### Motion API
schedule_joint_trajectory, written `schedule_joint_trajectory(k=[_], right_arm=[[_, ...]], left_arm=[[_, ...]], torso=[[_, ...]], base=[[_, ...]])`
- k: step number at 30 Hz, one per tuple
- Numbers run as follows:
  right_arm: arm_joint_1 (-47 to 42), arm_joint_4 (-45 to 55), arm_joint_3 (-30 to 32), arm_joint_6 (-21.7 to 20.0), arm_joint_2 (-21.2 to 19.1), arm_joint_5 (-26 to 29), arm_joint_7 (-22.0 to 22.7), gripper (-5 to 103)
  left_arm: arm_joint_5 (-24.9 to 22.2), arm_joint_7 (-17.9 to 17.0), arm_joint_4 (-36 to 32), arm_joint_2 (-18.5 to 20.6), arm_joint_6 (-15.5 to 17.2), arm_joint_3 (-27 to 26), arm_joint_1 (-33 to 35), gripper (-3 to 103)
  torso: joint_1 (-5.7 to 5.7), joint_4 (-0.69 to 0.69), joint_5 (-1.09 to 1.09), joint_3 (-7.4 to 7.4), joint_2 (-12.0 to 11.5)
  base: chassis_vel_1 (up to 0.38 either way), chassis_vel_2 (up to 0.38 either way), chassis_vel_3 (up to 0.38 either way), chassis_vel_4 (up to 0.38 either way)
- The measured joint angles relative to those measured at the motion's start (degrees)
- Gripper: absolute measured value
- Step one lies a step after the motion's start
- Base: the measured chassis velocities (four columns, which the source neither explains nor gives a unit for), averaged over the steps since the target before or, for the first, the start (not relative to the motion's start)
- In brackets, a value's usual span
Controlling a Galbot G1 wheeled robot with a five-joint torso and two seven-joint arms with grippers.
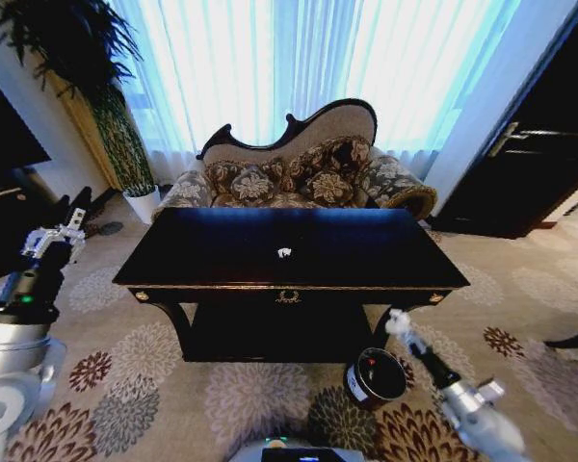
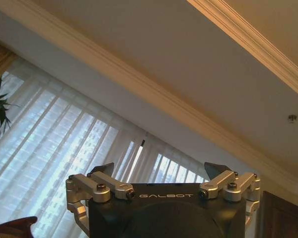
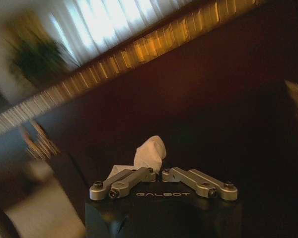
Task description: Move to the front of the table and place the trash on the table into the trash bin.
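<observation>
Head view shows the table (image 1: 222, 252) square ahead, dark and glossy, with one white wadded paper bit (image 1: 284, 253) lying near the middle of its top, toward the front edge. The trash bin (image 1: 377, 377) stands on the floral carpet at about 4 o'clock from the table's centre, just beside the front right leg.

The right gripper (image 1: 398, 322) hangs low, below the table's front right corner and just above the bin. In the right wrist view its fingers are drawn together on a wad of white paper (image 3: 150, 152) that juts out beyond the tips, against the dark wood. The hold looks shallow, so my worry is that the paper slips out and lands on the carpet instead of in the bin. The table's edge and curved leg are close at 12 o'clock from that gripper, so a lift or swing toward the table could strike them, and a downward push could tip the light bin.

The left gripper (image 1: 60, 236) is parked well out at 9 o'clock from the table, raised, its fingers (image 2: 102, 171) spread apart and pointing toward the ceiling and curtains.

Open carpet lies at 6 and 3 o'clock; a patterned sofa (image 1: 299, 178) closes off 12 o'clock.
</observation>
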Motion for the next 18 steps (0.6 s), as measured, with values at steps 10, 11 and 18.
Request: schedule_joint_trajectory(k=[10,11,18], right_arm=[[7.4,-3.4,-8.7,-9.3,10.5,-21.9,40.6,0],[8.0,-4.7,-8.9,-9.7,11.2,-22.5,41.5,0],[10.7,-12.3,-9.2,-10.3,11.9,-24.7,42.4,0]], left_arm=[[0.4,0.0,-0.3,-0.3,0.0,-0.6,0.9,100],[0.4,0.1,0.0,-0.2,-0.1,-0.6,1.1,100],[0.2,-0.7,1.5,-1.1,-0.5,-0.5,1.6,100]], torso=[[0.00,0.01,0.00,0.00,0.0],[0.00,0.01,0.00,0.00,0.0],[0.00,0.01,0.00,0.00,0.0]], base=[[0.000,0.000,0.000,0.000],[0.000,0.000,0.000,0.000],[0.000,0.000,0.000,0.000]])
